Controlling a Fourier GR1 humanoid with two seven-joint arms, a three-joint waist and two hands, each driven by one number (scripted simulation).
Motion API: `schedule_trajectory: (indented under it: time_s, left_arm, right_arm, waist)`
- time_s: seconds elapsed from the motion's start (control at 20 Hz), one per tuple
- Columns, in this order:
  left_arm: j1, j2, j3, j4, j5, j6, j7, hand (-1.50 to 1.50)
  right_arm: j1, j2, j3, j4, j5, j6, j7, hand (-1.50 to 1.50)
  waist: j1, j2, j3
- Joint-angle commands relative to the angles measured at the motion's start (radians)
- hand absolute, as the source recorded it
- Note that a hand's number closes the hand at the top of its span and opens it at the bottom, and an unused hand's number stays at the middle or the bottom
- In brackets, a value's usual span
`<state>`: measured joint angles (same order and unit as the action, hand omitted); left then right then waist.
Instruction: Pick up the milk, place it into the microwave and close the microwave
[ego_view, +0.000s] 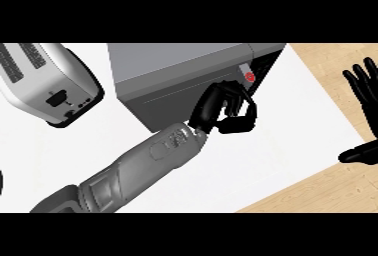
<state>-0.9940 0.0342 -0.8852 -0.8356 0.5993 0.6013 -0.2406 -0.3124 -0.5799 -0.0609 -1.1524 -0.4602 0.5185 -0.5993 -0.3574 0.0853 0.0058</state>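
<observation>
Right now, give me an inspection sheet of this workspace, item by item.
Surface: white counter, wood floor to the right.
Job's things: microwave at the back, red button at its front right; whether the door is shut cannot be told; milk not seen.
Clutter: toaster at the left.
Hands: left hand, fingers curled, at the microwave's front right corner, holding nothing visible; right hand open, resting at the right edge, fingers up.
Cables: nothing seen.
Surroundings: nothing seen beyond counter and floor.
</observation>
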Motion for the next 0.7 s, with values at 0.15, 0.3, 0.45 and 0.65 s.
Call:
schedule_trajectory:
  time_s: [0.15,0.3,0.45,0.65]
  left_arm:
    - [-0.096,-0.032,0.017,0.039,0.028,0.013,-0.002,1.5]
    - [-0.102,-0.032,0.01,0.034,0.035,0.031,-0.004,1.5]
    - [-0.097,-0.032,0.009,0.039,0.046,0.04,-0.009,1.5]
    - [-0.094,-0.032,-0.002,0.032,0.056,0.055,-0.012,1.5]
  right_arm:
    - [-0.03,-0.003,0.035,-0.03,-0.049,0.118,0.009,-1.5]
    - [-0.037,-0.022,0.051,-0.041,-0.056,0.143,0.04,-1.5]
    - [-0.057,-0.046,0.066,-0.078,-0.045,0.159,0.053,-1.5]
    - [-0.092,-0.058,0.131,-0.158,-0.031,0.241,0.059,1.5]
  waist:
    - [-0.026,0.008,0.002]
    - [-0.037,0.011,0.002]
    - [-0.041,0.01,0.001]
    - [-0.029,0.008,0.003]
